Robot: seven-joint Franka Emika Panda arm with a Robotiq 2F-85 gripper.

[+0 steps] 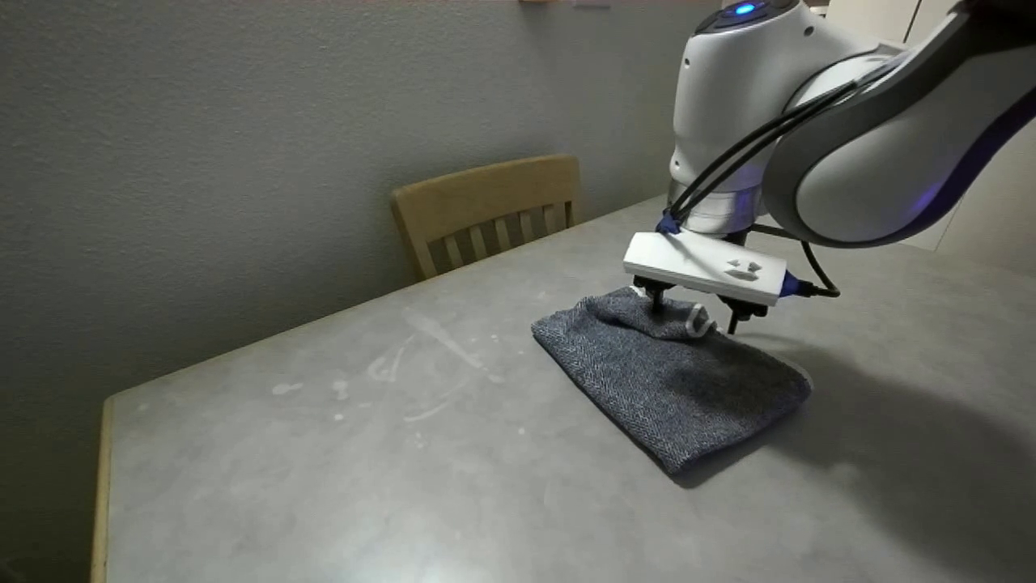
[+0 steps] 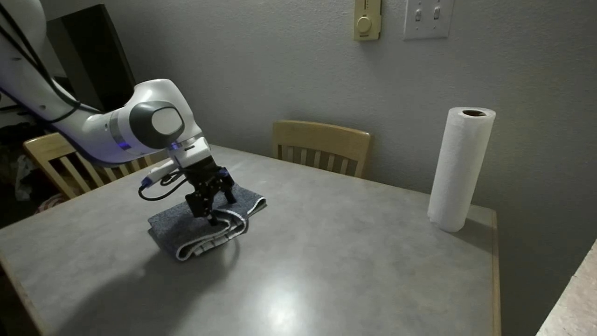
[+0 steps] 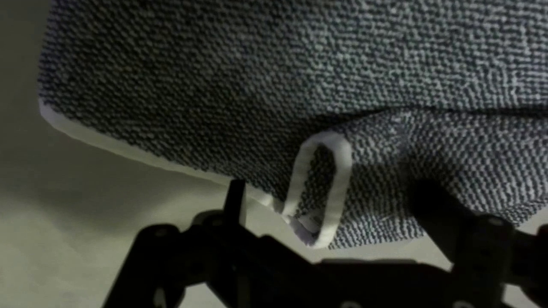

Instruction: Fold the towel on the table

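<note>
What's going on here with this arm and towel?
The black two-fingered gripper of a white robot arm is low over a blue-grey, white-trimmed terry cloth towel, which lies on a large light grey tabletop. The towel is doubled over, with a curled flap near the gripper. The jaws stand open, one finger over or on the flap, the other by the towel's edge; nothing is gripped.

wooden chair nr gray wall w/ thermostat & dbl light switch.
</note>
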